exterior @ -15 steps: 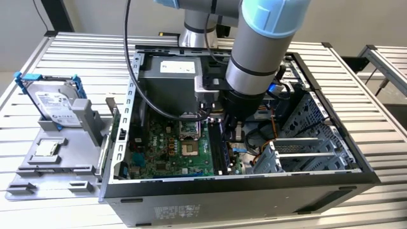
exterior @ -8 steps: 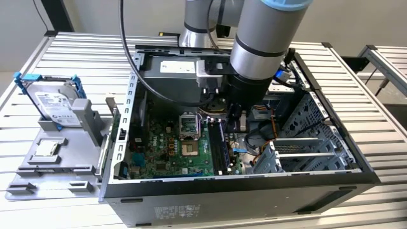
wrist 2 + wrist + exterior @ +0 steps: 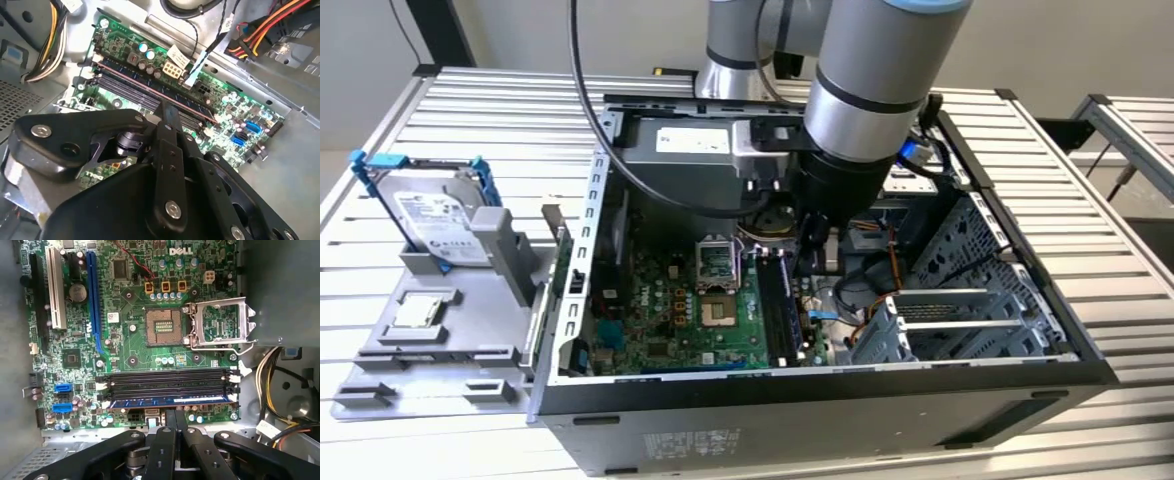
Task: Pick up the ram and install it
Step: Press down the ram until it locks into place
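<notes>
Currently, item one: the gripper point(image 3: 174, 421), with fingers pressed together and pinching nothing, is hovering inside the open computer case point(image 3: 1067, 350), with its tip just beside the outermost memory slot. In the first wrist view the two dark fingers point(image 3: 169, 432) are meeting edge to edge, with no gap showing between them; in the second wrist view they are reading as one narrow black bar, ending over the bank of slots.

Item two: the ram point(image 3: 167, 401), a thin blue-green stick with pale label marks, is lying along the slot nearest the fingers, spanning it from one white latch point(image 3: 106, 404) to the other. It is appearing level with the empty black slots point(image 3: 165, 385) next to it. Whether both latches are fully clicked home cannot be told.

Item three: the motherboard point(image 3: 130, 342), green, is carrying an open processor socket point(image 3: 162, 326) with its metal frame hinged aside.

Handling judgement: the work is looking to be at the seating stage. Doing it well is probably meaning pressing straight down on the stick's top edge, evenly along its length, keeping the closed tip centred on the thin board so it is not slipping onto the capacitors point(image 3: 192, 418) alongside.

Item four: a silver hard drive point(image 3: 434, 215) in a blue bracket is standing outside the case, towards the exterior view's left.
</notes>
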Controlling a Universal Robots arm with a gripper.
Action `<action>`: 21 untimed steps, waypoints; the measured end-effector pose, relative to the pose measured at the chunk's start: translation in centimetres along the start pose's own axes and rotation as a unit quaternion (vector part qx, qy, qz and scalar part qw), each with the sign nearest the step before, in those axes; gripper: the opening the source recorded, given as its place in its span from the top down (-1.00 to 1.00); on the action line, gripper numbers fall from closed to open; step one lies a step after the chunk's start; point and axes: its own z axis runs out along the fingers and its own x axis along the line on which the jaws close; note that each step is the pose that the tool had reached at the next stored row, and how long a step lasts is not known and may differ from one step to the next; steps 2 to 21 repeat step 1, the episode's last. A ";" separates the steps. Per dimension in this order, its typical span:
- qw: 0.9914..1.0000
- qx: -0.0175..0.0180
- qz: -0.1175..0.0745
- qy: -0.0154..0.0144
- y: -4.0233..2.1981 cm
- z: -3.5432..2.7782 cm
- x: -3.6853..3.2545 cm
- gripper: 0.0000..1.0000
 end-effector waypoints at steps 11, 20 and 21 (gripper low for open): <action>1.000 0.000 0.000 0.000 0.00 -0.01 0.00 1.00; 1.000 0.000 0.000 0.000 0.00 -0.01 0.00 1.00; 1.000 0.000 0.000 0.000 0.00 -0.01 0.00 1.00</action>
